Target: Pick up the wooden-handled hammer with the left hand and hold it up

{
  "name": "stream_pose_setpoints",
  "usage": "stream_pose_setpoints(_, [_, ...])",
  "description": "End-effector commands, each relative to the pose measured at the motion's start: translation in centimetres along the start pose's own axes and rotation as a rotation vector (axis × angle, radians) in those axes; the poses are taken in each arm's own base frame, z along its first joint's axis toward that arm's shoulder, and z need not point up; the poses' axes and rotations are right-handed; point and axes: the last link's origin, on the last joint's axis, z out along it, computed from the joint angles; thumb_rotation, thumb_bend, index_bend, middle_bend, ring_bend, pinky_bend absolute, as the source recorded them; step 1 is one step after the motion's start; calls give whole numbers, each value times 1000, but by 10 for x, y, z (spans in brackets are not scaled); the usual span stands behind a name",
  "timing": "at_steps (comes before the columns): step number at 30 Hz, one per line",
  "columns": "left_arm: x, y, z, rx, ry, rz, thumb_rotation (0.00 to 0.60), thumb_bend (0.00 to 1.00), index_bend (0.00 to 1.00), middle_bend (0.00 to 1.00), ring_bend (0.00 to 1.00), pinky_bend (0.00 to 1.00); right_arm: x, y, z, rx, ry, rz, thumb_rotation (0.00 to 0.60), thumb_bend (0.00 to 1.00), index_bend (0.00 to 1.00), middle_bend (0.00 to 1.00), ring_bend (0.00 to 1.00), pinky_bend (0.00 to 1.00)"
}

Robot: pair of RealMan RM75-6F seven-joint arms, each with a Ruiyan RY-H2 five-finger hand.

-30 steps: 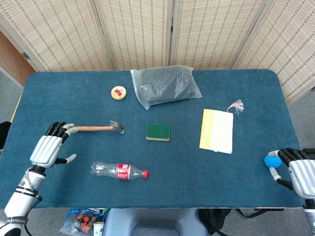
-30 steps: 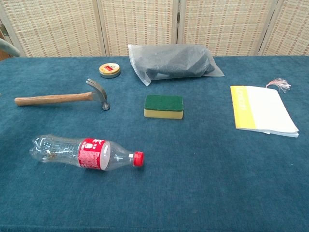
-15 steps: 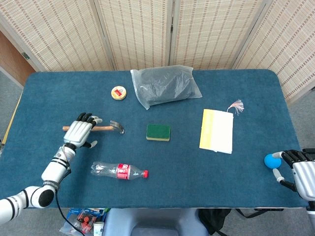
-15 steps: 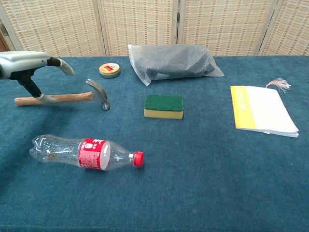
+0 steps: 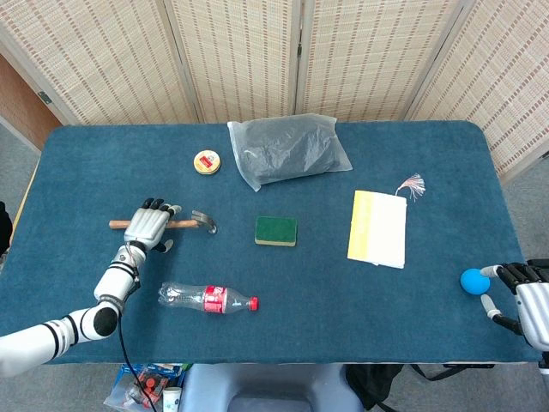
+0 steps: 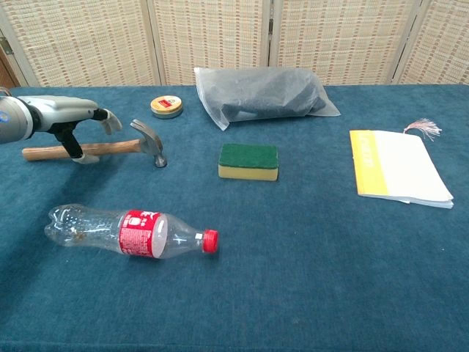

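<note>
The hammer (image 5: 163, 224) lay flat on the bench (image 5: 283, 343) at about 9 o'clock from the green sponge (image 5: 275, 230). Its long axis ran 9-to-3, with the metal head toward 3 and the wooden handle toward 9. The left hand (image 5: 147, 228) was directly over the mid-handle. Its fingers were spread past the far side and the thumb was low on the near side, so the hand was wide and nothing was gripped yet. The hammer was not lifted. The right hand (image 5: 525, 296), at the bench's 4 o'clock edge beside a blue ball (image 5: 473, 281), was far from the hammer; its grasp could not be told.
</note>
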Motion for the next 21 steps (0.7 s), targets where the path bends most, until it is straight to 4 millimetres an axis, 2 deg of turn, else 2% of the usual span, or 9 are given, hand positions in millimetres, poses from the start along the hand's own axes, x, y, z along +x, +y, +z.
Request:
stream_pose_setpoints(1, [-3, 4, 5, 8, -18, 15, 600, 325, 156, 216, 75, 0, 0, 0, 0, -2, -1, 1, 600, 322, 370, 385, 297, 295])
stream_pose_setpoints(8, [-8, 8, 14, 26, -39, 10, 600, 345, 196, 268, 103, 0, -2, 3, -1, -13, -6, 1, 600, 322, 370, 385, 297, 295])
stream_pose_setpoints(21, [-10, 13, 20, 31, -49, 31, 600, 452, 267, 358, 170, 0, -3, 5, 0, -22, -8, 2, 600, 322, 370, 385, 297, 295])
